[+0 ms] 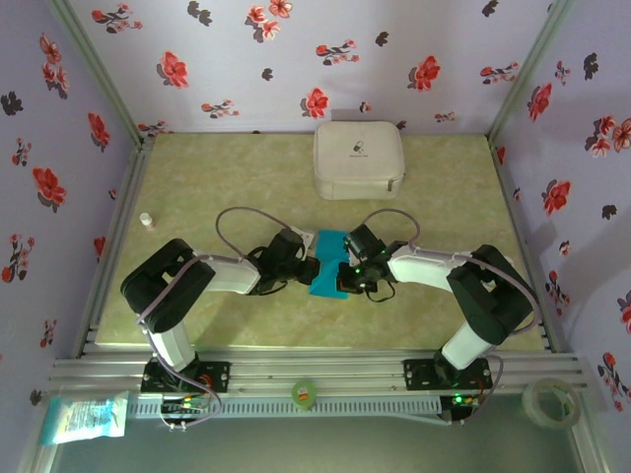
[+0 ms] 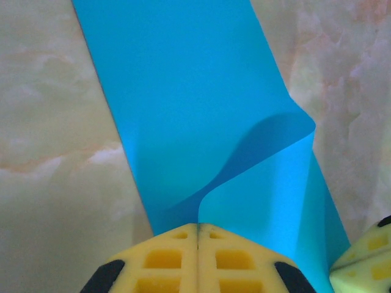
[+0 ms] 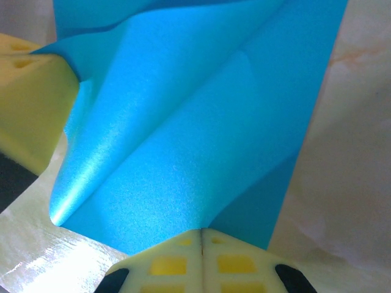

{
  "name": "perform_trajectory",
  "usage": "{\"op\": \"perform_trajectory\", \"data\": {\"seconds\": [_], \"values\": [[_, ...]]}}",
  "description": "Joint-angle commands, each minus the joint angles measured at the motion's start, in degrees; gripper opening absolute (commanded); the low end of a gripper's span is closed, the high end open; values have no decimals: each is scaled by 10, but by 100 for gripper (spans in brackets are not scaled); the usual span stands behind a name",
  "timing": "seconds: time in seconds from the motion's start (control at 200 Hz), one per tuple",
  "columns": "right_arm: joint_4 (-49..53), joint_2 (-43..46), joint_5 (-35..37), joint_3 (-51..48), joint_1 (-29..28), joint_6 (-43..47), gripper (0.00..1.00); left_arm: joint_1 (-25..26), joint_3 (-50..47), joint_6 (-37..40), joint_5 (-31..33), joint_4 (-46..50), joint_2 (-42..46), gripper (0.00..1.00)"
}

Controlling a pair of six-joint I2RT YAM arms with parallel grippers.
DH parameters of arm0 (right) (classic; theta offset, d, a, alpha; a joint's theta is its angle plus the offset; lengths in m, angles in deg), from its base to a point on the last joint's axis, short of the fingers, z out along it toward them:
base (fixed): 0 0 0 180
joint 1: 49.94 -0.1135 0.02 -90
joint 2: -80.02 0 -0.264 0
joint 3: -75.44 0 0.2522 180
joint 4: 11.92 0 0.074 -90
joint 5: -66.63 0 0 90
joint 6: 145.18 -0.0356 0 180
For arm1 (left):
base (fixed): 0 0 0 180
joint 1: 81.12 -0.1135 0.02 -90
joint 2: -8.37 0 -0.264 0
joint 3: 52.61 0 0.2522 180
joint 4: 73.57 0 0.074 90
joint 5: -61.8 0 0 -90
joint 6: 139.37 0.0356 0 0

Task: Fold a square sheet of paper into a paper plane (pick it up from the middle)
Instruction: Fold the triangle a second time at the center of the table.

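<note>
Tightly on paper [image 2: 183, 91]: left pincer [image 2: 197, 226], right pincer [image 3: 202, 231].

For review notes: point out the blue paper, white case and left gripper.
blue paper [image 1: 325, 278], top view, lower part.
white case [image 1: 358, 158], top view, lid centre.
left gripper [image 2: 198, 232], left wrist view, between closed fingertips.

Centre of the surface [image 1: 217, 177] is blocked: left tool [image 1: 299, 258] and right tool [image 1: 357, 260] sit nearly nose to nose, both pinched on the square sheet of paper [image 1: 327, 266]; arms and cable loops fan out to either side, a small gap between the tools. White zip case [image 1: 358, 159] sits at the far edge, apart from the tools, open strip between; small white object [image 1: 146, 220] hugs the left rim. Far-left, far-right and near-middle areas are bare; flowered walls [image 1: 296, 59] close three sides.
</note>
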Motion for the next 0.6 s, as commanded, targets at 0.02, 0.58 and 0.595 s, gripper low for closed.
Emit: {"op": "perform_trajectory", "data": {"seconds": [0.02, 0.58, 0.595], "values": [[37, -23, 29, -15, 6, -3, 2, -6, 5, -1, 8, 3, -15, 0], [-107, 83, 29, -48, 24, -139, 18, -6, -5, -14, -3, 15, -18, 0], [-120, 86, 28, -51, 25, -150, 17, -5, -5, -15, -3, 14, -18, 0]]}}
